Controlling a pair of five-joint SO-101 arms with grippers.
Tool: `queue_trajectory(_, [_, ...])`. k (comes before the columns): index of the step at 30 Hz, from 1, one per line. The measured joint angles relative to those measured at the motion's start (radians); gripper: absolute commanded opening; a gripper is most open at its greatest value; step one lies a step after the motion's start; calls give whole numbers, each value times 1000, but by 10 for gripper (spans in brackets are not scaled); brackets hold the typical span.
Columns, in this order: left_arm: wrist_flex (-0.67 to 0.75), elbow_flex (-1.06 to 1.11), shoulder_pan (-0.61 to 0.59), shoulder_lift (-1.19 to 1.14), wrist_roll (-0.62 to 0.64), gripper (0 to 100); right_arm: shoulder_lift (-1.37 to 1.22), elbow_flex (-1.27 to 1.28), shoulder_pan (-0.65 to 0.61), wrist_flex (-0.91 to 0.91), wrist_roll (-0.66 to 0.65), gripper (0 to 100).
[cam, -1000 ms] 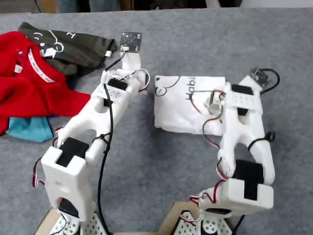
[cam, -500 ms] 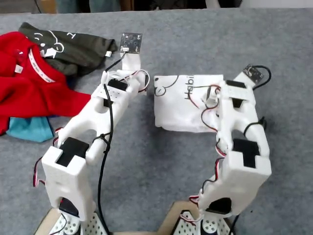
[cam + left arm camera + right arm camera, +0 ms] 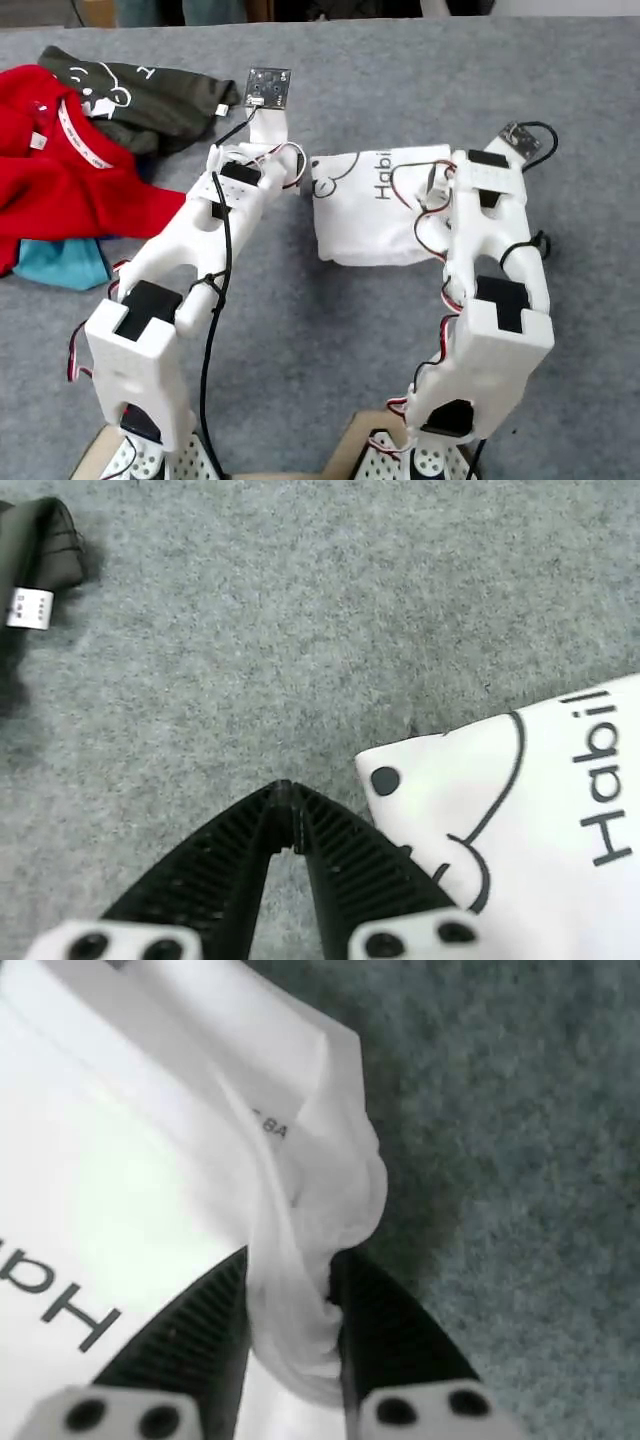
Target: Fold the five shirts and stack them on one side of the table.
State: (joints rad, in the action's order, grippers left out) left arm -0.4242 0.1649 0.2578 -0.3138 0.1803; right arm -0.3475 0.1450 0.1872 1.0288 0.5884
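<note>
On the surface (image 3: 300,330) the right end effector (image 3: 290,1280) pinches a bunched edge of the white shirt (image 3: 365,215), the left end effector (image 3: 283,790) is pressed together just beside its corner, and farther back a red shirt (image 3: 60,170) and a dark shirt (image 3: 150,95) lie heaped.

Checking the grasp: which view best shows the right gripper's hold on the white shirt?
The right wrist view: the right gripper pinches a bunched edge of the white shirt. The high view has the arm over it; the left wrist view shows the shirt's printed corner.
</note>
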Motion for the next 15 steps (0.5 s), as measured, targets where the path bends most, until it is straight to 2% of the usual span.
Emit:
queue_trajectory(8, [0, 0, 0, 0, 0, 29, 0, -118, 8, 0, -133, 15])
queue_trajectory(15, [0, 0, 0, 0, 0, 29, -104, -330, 180, 9, -253, 15])
